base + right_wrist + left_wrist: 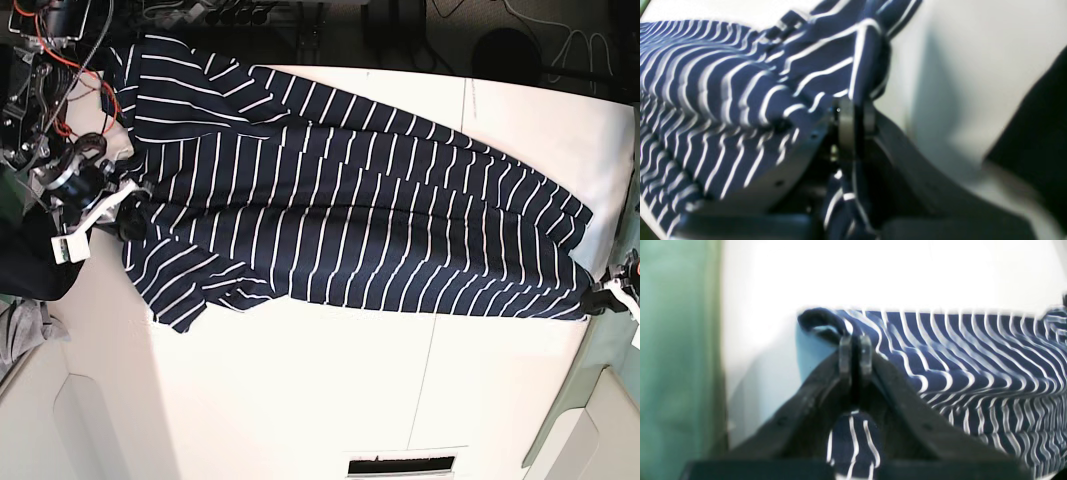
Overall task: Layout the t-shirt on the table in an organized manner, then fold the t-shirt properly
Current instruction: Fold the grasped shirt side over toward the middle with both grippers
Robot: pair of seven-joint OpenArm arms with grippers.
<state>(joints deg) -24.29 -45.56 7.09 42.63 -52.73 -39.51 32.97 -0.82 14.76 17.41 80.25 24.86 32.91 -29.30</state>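
Both grippers, left gripper (855,355) and right gripper (855,121), clamp t-shirt (350,230), stretched lengthwise across table (300,400).

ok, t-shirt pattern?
The t-shirt is dark navy with thin, widely spaced white stripes; clearest in the base view.

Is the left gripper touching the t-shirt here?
Touching. In the left wrist view the left gripper is shut on the t-shirt, with striped fabric hanging down behind its fingertips.
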